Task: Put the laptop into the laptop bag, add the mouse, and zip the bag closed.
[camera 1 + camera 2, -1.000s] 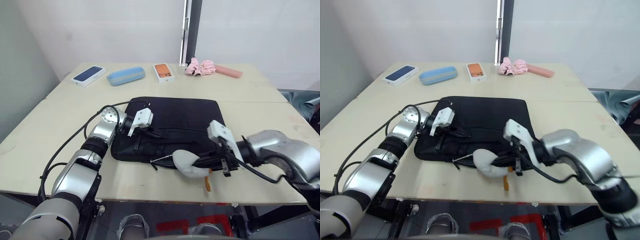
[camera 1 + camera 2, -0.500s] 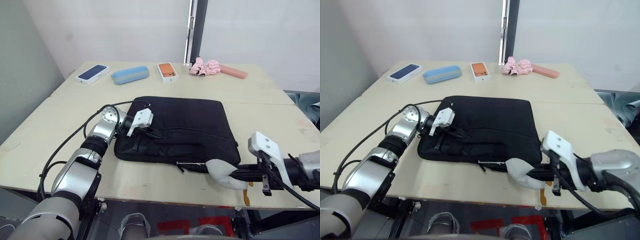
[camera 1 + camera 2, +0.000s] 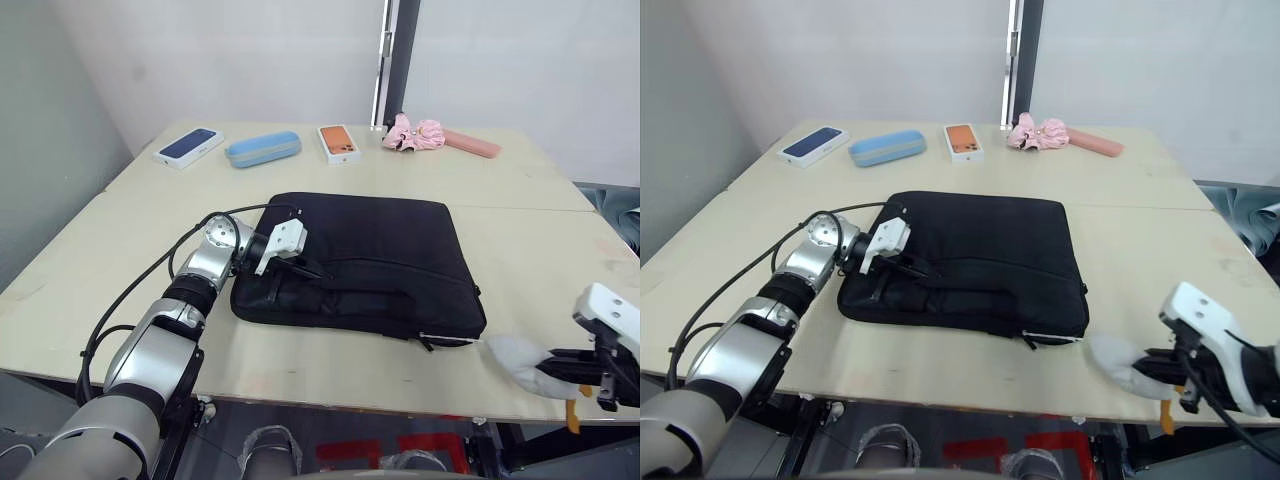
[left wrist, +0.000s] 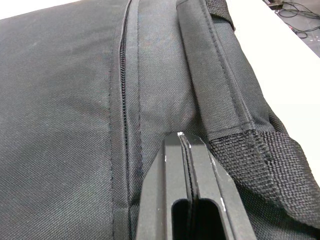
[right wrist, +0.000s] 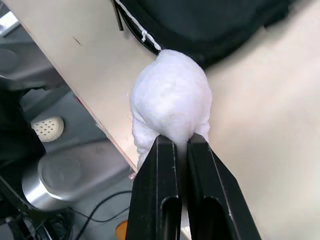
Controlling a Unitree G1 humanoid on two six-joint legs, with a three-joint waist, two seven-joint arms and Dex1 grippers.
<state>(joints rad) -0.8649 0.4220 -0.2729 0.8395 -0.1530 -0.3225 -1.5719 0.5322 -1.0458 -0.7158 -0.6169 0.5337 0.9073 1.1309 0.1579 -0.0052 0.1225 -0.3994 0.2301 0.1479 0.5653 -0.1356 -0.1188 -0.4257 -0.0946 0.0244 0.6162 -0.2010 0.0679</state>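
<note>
Between the two black fingers of the right gripper (image 5: pixel 182 142) a puffy white padded lump (image 5: pixel 170 102) is clenched, the fingers nearly together on its soft body. A thin white cord (image 5: pixel 132 20) runs from this lump to the corner of the black soft fabric laptop bag (image 3: pixel 365 265), so it is judged to be a pull tied to the zip slider. From the head views the right gripper (image 3: pixel 585 372) sits past the bag's near right corner, at the front edge of the pale wooden tabletop (image 3: pixel 530 240), with an orange tag (image 3: pixel 572 415) hanging below it.

At the opposite end, the fingers of the left gripper (image 4: pixel 184 142) are pressed shut and rest on the bag's fabric beside a black strap handle (image 4: pixel 220 85) and a closed zip line (image 4: pixel 122 95). Whether any fabric is pinched between them cannot be told; the left gripper (image 3: pixel 300 265) appears to be steadying the bag at its left end.

Neither laptop nor mouse lies out on the tabletop, and the bag lies flat and filled, so the zipping step is judged to be in hand. The next move calls for pulling the slider on around the near right corner without dragging the bag toward the edge.

Along the far side lie a dark blue phone box (image 3: pixel 188 148), a light blue oblong case (image 3: pixel 263 149), an orange phone box (image 3: pixel 339 143), a pink ruffled scrunchie and a salmon-pink oblong case, well apart from the work.
</note>
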